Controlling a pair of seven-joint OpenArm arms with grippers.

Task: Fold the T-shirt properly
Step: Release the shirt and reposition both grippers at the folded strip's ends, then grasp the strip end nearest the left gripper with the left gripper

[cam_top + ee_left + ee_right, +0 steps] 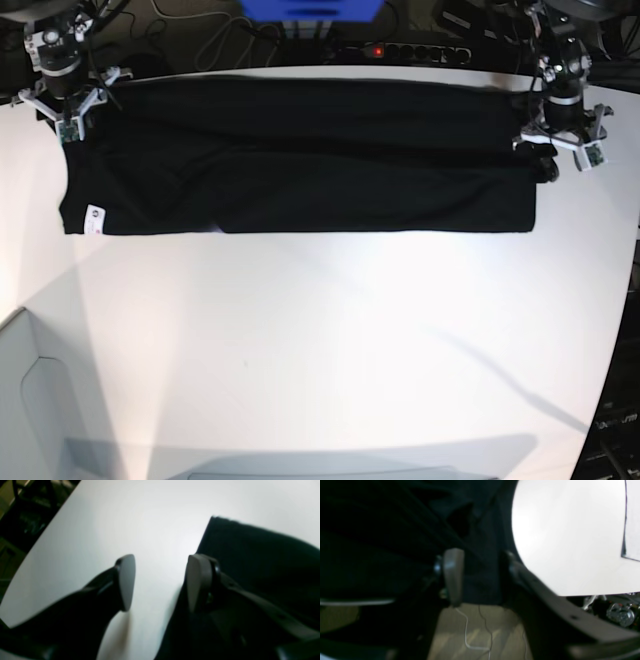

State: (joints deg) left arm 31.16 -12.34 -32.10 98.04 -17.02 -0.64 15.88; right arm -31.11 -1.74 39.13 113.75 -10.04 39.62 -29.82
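Note:
The black T-shirt [300, 160] lies as a long folded band across the far part of the white table [320, 340], its small white tag [88, 218] at the near left corner. No orange patch shows. My left gripper [161, 582] is open at the shirt's right end [262, 555]. One finger is over the cloth edge and bare table shows between the fingers. In the base view it [548, 150] sits at the band's right end. My right gripper [481, 575] is at the far left corner [68, 115]. Its jaws stand apart with black cloth [480, 580] between them.
The table's far edge is close behind both grippers, with a power strip [410, 50] and cables beyond it. In the right wrist view the floor [475, 630] with thin wires shows below the table's edge. A grey panel [30, 390] sits at the near left.

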